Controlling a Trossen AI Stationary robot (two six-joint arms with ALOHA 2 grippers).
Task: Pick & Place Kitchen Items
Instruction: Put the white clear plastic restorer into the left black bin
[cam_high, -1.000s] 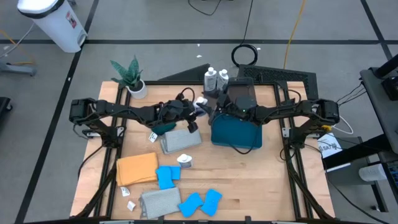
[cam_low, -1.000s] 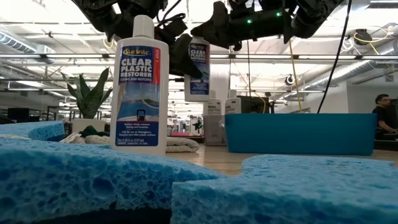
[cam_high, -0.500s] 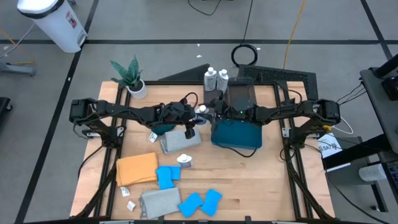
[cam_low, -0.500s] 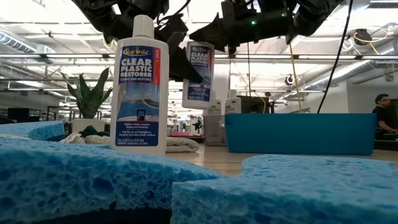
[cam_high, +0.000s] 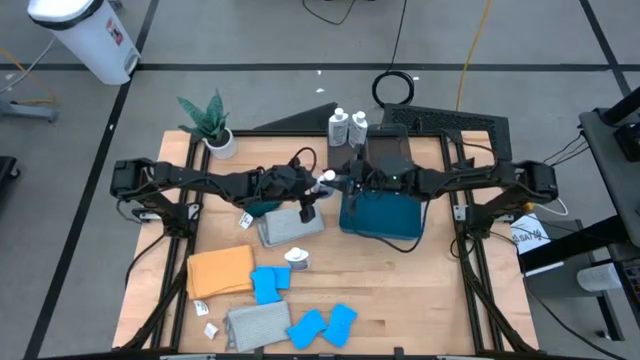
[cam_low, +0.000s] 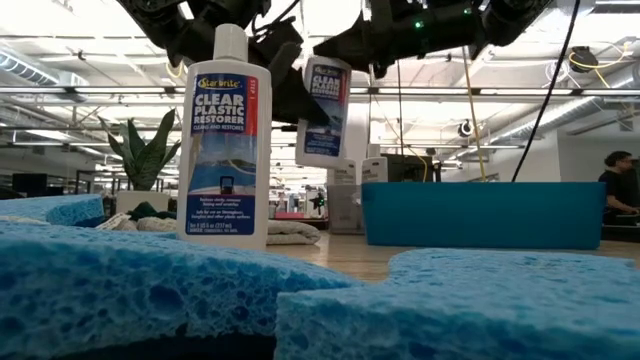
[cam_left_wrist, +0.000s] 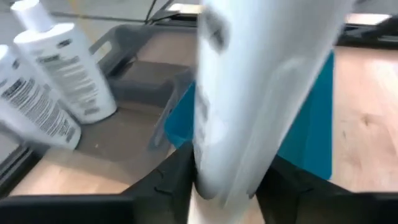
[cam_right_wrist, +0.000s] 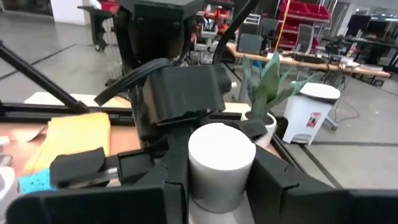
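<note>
While the small white plastic bottle with the blue label (cam_low: 322, 110) is held in the air above the table, just beside the blue rectangular bin (cam_high: 381, 212), it is gripped at both ends. Its body is clasped between the fingers of the left gripper (cam_left_wrist: 214, 180), and its white cap (cam_right_wrist: 221, 163) is pinched by the right gripper (cam_right_wrist: 217, 180), as a handover would require. If one grip were loosened before the other is firm, the bottle could be dropped onto the grey folded cloth (cam_high: 291, 226) below instead of reaching the bin.
</note>
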